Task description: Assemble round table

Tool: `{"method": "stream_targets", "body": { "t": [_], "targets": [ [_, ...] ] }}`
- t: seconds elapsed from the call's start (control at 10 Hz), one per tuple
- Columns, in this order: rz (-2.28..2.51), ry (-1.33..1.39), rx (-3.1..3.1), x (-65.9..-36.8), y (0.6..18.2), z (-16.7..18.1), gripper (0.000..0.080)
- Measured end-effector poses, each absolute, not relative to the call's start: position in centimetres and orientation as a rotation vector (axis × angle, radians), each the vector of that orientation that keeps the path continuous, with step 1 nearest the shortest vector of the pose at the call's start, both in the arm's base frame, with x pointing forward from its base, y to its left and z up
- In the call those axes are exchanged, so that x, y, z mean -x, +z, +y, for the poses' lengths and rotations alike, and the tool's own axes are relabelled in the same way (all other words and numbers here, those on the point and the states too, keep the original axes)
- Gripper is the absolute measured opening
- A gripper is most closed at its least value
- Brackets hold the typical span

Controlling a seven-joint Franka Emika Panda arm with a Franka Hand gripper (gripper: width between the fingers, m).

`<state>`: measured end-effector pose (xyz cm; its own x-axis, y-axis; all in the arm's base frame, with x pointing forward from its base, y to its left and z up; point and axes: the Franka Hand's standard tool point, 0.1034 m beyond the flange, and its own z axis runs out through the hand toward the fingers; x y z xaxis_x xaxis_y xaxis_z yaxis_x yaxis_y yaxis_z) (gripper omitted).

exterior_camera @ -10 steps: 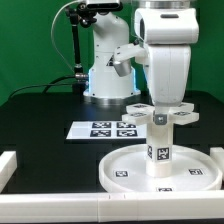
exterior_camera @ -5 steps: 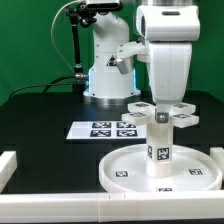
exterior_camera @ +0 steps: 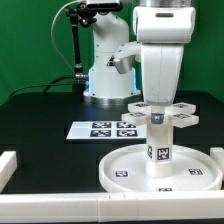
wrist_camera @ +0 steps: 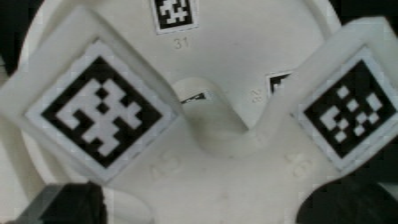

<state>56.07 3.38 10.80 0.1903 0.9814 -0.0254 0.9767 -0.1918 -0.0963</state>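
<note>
The round disc (exterior_camera: 128, 163) lay flat on the black table (exterior_camera: 40, 120) in the near part of the scene, toward the exterior view's right, with its raised rim all round and small square tags on its face. The cylinder leg (exterior_camera: 160, 148) stood upright at the middle of the disc, a tag on the side facing the camera. On top of the leg sat the cross-shaped foot (exterior_camera: 172, 114), level, its tagged lobes spreading out past the leg on both sides.

The white arm (exterior_camera: 162, 55) hung straight down over the foot, its lower end just above or at the foot's centre; the exterior view hid the contact. In the wrist view the foot (wrist_camera: 222, 135) filled the frame: the leg seen below through a notch in the middle and large diamond-set tags on the lobes around it. Two dark fingers (wrist_camera: 71, 203) of the gripper (wrist_camera: 214, 203) showed at opposite corners, well apart, with white plastic between them. Whether the jaws were pressing on the foot or merely standing to either side of it could not be told.

Farther back, toward the exterior view's left of the disc, the marker board (exterior_camera: 103, 129) lay flat on the table. A white bar (exterior_camera: 8, 165) edged the workspace at the exterior view's left, and another (exterior_camera: 50, 206) ran along the near edge.
</note>
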Motion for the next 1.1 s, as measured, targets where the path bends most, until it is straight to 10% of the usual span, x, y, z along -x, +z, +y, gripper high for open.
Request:
{"method": "stream_targets", "body": {
  "t": [0.5,0.7,1.1],
  "targets": [
    [-1.940,0.128,2.393,-56.03,10.69,3.45,0.0649],
    [-1.936,0.127,2.397,-56.07,10.67,3.47,0.0428],
    [-1.916,0.123,2.418,-56.18,10.76,3.26,0.0429]
  ]
}}
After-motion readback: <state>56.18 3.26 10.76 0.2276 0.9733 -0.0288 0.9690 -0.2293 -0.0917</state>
